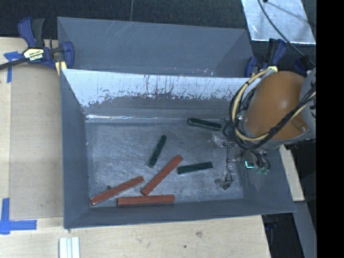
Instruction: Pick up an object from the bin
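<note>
Six sticks lie on the scratched floor of the grey bin. Whitish streaks mark its far wall. The pincer hangs at the right, near a dark green stick. I cannot tell if it is open or closed.

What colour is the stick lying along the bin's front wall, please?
The stick is reddish brown; camera view.
</note>
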`<state>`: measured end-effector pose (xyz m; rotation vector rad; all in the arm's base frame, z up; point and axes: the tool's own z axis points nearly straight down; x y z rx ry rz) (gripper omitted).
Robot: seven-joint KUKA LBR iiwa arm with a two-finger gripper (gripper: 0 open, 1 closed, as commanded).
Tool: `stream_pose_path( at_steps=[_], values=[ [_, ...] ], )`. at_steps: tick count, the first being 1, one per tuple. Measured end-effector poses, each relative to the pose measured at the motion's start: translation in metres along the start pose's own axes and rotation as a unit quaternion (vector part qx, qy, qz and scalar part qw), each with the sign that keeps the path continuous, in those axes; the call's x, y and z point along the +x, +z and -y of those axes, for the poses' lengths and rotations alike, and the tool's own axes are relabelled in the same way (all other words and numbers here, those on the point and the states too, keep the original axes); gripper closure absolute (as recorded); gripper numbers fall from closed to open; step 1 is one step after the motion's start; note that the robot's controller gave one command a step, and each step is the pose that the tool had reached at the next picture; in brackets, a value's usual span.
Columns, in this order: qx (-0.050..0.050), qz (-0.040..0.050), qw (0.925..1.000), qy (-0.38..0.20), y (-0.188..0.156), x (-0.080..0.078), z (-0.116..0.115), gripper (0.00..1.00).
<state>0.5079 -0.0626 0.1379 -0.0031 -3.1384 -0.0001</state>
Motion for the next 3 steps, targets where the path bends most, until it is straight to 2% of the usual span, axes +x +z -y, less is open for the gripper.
stream_pose_path(
  at_steps=[1, 2, 3],
  values=[
    [0.000, 0.0004, 0.9918, -0.128, 0.069, -0.006, -0.023, 0.00],
    [0.000, 0.0030, 0.9917, -0.128, 0.066, -0.007, -0.023, 1.00],
    [0.001, 0.0074, 0.9938, -0.111, -0.074, 0.000, -0.056, 1.00]
  ],
)
